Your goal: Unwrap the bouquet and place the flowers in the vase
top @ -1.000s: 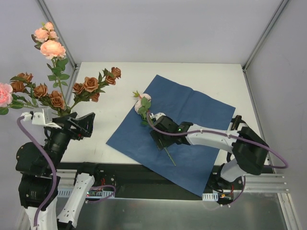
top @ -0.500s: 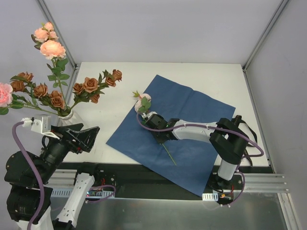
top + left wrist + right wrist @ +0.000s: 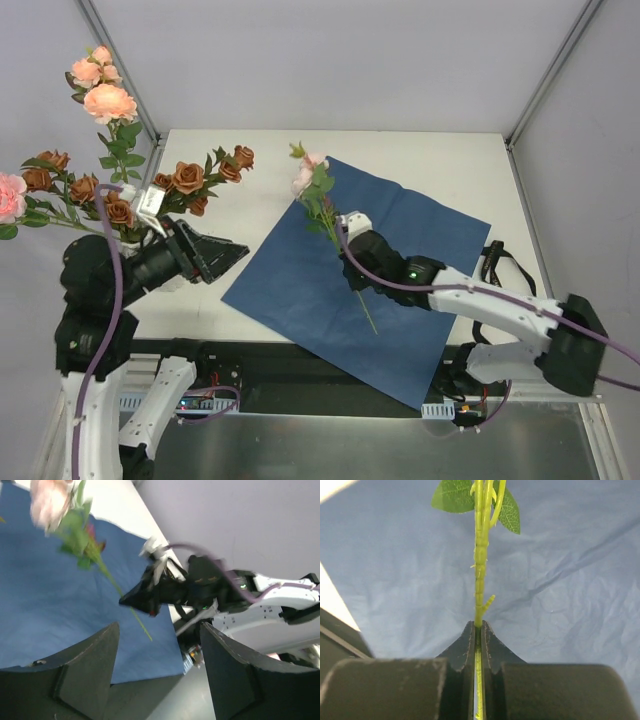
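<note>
My right gripper (image 3: 352, 262) is shut on the thin green stem (image 3: 480, 565) of a single pale pink rose (image 3: 309, 176). It holds the rose above the flattened blue paper (image 3: 425, 240), bloom pointing toward the back. In the left wrist view the same rose (image 3: 50, 500) is blurred, with the right gripper (image 3: 150, 596) below it. My left gripper (image 3: 232, 254) is open and empty at the paper's left corner, pointing right, its dark fingers (image 3: 85, 670) wide apart. Other flowers, rust-orange roses (image 3: 188, 177) and pink ones (image 3: 108, 101), stand bunched at the left. The vase is hidden behind my left arm.
The white table (image 3: 455, 160) ends at grey walls with metal corner posts (image 3: 118, 70). The blue paper (image 3: 570, 580) overhangs the near edge above the black base rail (image 3: 300, 365). Purple cables loop off both arms.
The right gripper closed on the stem and lifted the rose off the paper, bloom carried toward the back. The left arm swung its open gripper rightward toward the paper.
</note>
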Action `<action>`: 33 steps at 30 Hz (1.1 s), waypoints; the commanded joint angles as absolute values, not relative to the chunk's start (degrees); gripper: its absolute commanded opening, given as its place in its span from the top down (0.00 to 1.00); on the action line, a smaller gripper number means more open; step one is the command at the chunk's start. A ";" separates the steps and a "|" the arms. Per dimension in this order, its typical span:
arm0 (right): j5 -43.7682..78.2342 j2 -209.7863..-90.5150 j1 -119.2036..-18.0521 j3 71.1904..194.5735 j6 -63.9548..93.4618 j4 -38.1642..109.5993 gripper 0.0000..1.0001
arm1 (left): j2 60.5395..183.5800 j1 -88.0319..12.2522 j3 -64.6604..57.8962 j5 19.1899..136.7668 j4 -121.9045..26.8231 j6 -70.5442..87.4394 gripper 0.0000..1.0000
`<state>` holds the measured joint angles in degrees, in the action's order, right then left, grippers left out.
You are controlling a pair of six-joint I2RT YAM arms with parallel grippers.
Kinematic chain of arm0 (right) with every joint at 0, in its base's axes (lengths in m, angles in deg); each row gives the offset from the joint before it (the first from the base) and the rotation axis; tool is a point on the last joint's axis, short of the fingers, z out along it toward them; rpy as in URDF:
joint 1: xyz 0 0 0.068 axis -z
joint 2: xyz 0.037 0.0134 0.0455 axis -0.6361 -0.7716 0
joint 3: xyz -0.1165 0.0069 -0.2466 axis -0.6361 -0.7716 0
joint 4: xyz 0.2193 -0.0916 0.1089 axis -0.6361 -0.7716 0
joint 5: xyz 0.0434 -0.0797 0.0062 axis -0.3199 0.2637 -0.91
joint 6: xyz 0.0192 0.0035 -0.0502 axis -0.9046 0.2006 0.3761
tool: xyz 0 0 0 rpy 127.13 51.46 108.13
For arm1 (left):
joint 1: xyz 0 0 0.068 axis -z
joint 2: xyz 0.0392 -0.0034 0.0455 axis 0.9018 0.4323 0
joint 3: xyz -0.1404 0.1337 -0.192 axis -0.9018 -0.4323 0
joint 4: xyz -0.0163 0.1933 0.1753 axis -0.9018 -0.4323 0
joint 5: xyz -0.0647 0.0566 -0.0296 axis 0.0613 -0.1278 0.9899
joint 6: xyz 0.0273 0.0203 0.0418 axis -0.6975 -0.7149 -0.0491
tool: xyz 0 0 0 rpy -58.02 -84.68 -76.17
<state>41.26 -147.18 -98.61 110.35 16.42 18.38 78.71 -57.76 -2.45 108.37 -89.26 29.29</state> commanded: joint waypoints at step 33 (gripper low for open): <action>27.42 -103.87 -99.09 100.84 16.38 28.75 0.99 | 117.40 -11.83 5.74 82.38 -62.04 28.33 0.35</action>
